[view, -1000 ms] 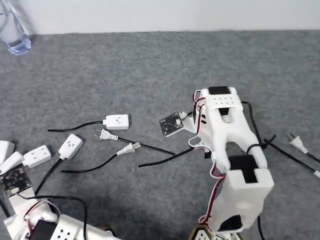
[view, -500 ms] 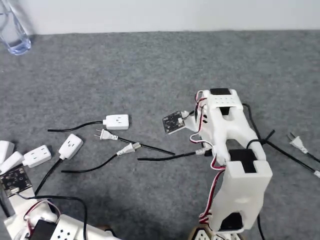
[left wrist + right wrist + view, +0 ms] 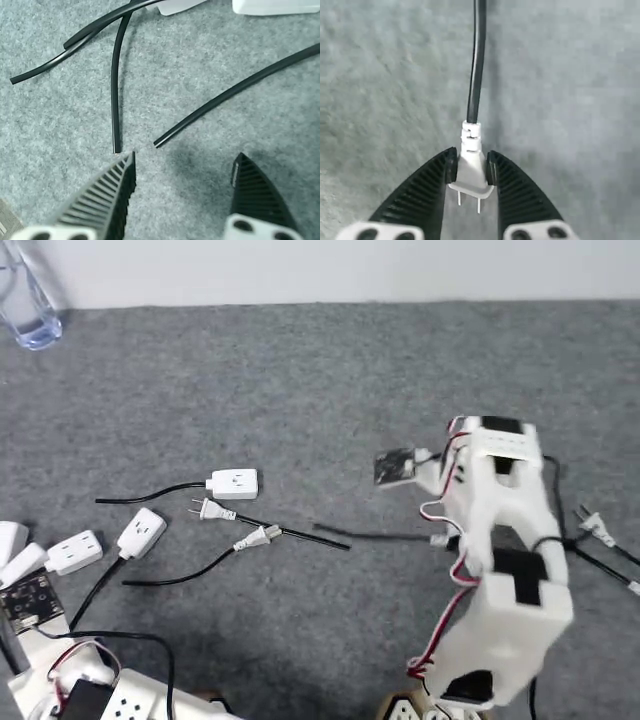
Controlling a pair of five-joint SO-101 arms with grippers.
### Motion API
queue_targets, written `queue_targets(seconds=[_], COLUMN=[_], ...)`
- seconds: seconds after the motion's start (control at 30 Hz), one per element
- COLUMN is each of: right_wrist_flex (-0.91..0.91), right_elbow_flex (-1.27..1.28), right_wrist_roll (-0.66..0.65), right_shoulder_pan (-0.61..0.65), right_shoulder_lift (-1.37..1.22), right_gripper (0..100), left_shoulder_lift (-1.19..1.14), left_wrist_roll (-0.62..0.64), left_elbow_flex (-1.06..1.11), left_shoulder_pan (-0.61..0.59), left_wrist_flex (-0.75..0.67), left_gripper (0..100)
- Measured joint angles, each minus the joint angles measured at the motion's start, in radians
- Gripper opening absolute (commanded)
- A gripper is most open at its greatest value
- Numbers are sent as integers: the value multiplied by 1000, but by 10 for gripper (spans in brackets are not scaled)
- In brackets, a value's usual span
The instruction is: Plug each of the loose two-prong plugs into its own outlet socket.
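High view: right arm [image 3: 497,502] has shifted rightward to centre-right; black cable [image 3: 370,534] dragged along. Socket [image 3: 233,482] and loose plug [image 3: 205,508] unmoved, left half.

Left wrist view: left gripper [image 3: 182,161] spread wide, nothing held, over cable ends [image 3: 116,148].

Right wrist view: right gripper [image 3: 470,156] clamped on white two-prong plug [image 3: 470,176].

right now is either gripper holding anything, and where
The right gripper clamps a white two-prong plug by its body. The left gripper is open, empty.

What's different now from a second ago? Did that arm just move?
The right arm swung rightward across the table, its right gripper shut on a white plug and dragging the black cord along. The left arm, the sockets and the other plugs kept their places.
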State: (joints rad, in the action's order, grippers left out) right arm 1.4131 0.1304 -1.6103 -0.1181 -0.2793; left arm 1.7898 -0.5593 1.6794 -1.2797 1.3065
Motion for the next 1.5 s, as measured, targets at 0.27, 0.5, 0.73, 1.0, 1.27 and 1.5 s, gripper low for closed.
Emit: queue_targets(seconds=[0.27,0.5,0.73,1.0,1.27,1.5], right_wrist_flex=[38,44,-261,-643,-741,-730], right_elbow_flex=[2,2,215,459,462,470], right_wrist_roll=[60,118,120,69,66,-41], right_shoulder_pan=[-107,-281,-517,-626,-671,-743], right_shoulder_lift=[333,486,456,354,293,293], right_gripper=[8,8,8,8,452,439], left_shoulder_lift=[0,0,0,0,0,0], left_wrist_roll=[0,0,0,0,0,0], left_elbow_flex=[0,0,0,0,0,0], left_shoulder_pan=[0,0,0,0,0,0], left_wrist_flex=[0,0,0,0,0,0], left_gripper=[295,295,295,295,295,295])
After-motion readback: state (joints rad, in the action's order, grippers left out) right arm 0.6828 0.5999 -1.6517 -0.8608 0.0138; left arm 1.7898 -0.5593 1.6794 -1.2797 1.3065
